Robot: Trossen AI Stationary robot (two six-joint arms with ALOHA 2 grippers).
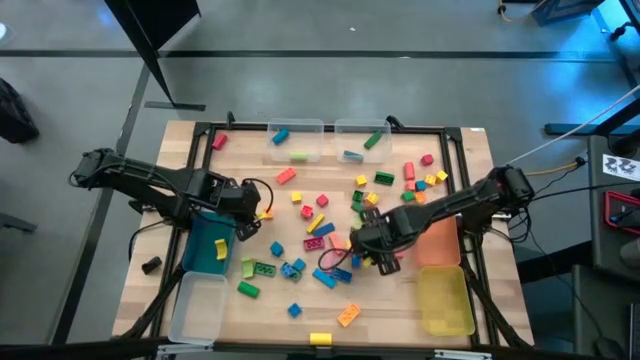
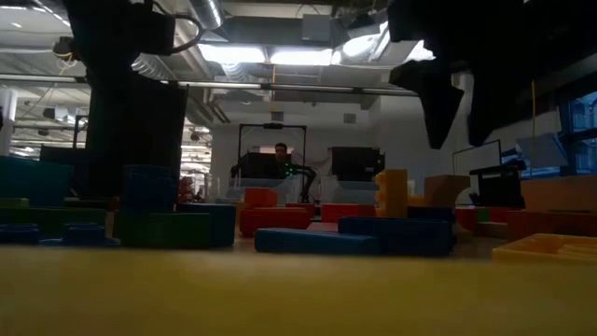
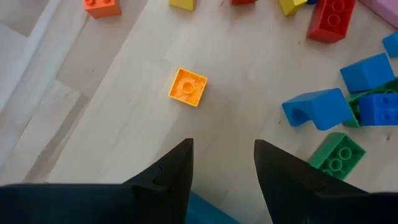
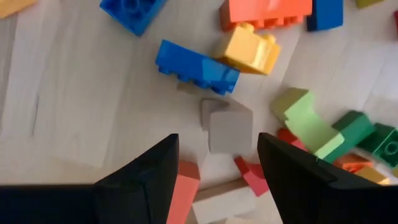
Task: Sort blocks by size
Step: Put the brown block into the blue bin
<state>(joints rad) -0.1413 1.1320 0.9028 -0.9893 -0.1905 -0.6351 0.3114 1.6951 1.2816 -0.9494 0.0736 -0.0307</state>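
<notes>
dozens of blocks are scattered over the middle of the bench, long axes turned every way. the right pincer is held spread and empty over a grey cube; beyond it a blue bar is laid slantwise. the left pincer is spread, empty, by the blue bin; an orange square block is seen ahead.

Blocks red, yellow, green, blue, orange; table pale wood.
</notes>
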